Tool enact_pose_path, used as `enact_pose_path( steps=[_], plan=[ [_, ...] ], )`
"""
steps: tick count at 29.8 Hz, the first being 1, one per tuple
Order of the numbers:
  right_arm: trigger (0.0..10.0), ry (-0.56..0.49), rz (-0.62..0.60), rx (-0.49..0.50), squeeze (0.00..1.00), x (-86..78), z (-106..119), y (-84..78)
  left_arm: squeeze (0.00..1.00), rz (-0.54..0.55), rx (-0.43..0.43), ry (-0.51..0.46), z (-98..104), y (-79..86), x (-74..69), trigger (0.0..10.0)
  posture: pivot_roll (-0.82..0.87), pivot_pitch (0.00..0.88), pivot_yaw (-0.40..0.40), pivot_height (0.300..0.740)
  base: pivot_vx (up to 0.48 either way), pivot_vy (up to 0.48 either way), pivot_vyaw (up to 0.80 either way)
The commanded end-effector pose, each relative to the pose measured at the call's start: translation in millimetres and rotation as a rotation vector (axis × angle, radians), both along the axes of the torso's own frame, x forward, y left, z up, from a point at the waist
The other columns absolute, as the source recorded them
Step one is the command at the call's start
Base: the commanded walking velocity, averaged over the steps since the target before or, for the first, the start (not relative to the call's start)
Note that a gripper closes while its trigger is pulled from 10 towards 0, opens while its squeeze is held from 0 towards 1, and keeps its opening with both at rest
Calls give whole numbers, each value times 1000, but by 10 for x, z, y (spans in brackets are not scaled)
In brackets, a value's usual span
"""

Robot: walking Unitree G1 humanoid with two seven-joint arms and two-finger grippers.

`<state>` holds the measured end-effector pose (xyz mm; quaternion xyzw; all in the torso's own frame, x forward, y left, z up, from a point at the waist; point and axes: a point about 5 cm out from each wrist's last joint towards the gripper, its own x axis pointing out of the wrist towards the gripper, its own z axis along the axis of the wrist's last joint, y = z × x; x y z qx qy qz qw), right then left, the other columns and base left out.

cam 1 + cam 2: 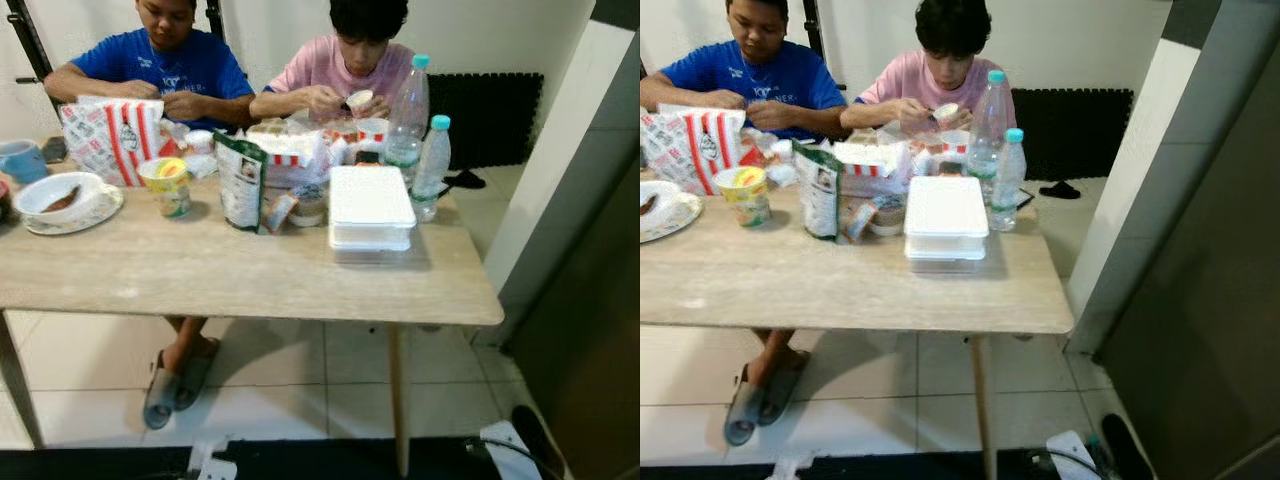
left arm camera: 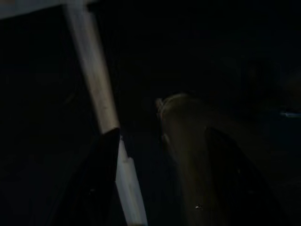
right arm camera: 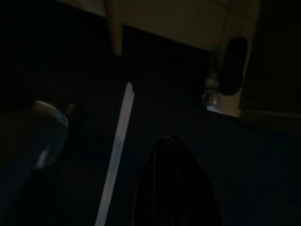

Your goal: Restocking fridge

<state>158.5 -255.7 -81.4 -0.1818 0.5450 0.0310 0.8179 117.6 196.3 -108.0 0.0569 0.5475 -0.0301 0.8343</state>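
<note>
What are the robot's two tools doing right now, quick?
Left tool: hangs idle in the dark in front of the table; open or shut cannot be told.
Right tool: hangs idle in the dark too; cannot be told.

Light wood table (image 1: 250, 275) on white tiled floor (image 1: 270, 385); pale wall (image 1: 500, 35) behind.

Ahead of you: table (image 1: 250, 280). On it, stacked containers (image 1: 370, 207) toward your right; two bottles (image 1: 420, 140) just behind; bowl (image 1: 62, 196) far left.
</note>
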Motion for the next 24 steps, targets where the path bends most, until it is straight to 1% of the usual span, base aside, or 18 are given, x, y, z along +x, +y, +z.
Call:
enact_pose_path(
  steps=[1,2,3,6,8,9,12,14,16,18,19,24],
  plan=[
    [10000,5,23,13,0,-18,-24,59,0,11,12,12,-11,28,-51,10000,-76,0,-16,740,0,0,0],
    [10000,11,30,10,0,-47,-35,56,0,16,5,15,-19,6,-68,10000,-89,0,-7,740,0,0,0],
    [10000,11,8,15,0,-75,-43,48,0,7,-4,18,-25,-30,-76,10000,-80,0,-8,740,0,0,0],
    [10000,17,-8,20,0,-109,-57,49,0,-11,-8,16,-26,-55,-68,10000,-59,0,-17,740,0,0,0],
    [10000,60,13,26,0,-226,-115,102,0,26,-22,-17,-2,-65,18,10000,-45,0,-16,740,0,0,0],
    [10000,73,25,27,0,-256,-131,125,0,43,-27,-31,9,-63,50,10000,-45,0,-16,740,0,0,0],
    [10000,70,20,35,0,-253,-139,156,0,44,-28,-31,8,-60,46,10000,-41,0,-5,740,0,0,0],
    [10000,45,5,54,0,-189,-134,225,0,26,-17,7,-19,-36,-53,10000,-49,0,17,740,0,0,0],
    [10000,22,-1,68,0,-117,-122,282,0,9,-12,27,-29,-7,-102,10000,-33,0,8,740,0,0,0],
    [10000,22,-1,68,0,-117,-122,282,0,9,-12,27,-29,-7,-102,10000,-33,0,8,740,0,0,0],
    [10000,22,7,72,0,-105,-125,315,0,22,-14,30,-27,25,-113,10000,-25,0,4,740,262,0,0],
    [10000,37,19,71,0,-131,-138,328,0,45,-21,29,-28,32,-122,10000,-19,0,5,740,279,0,0]
  ],
)
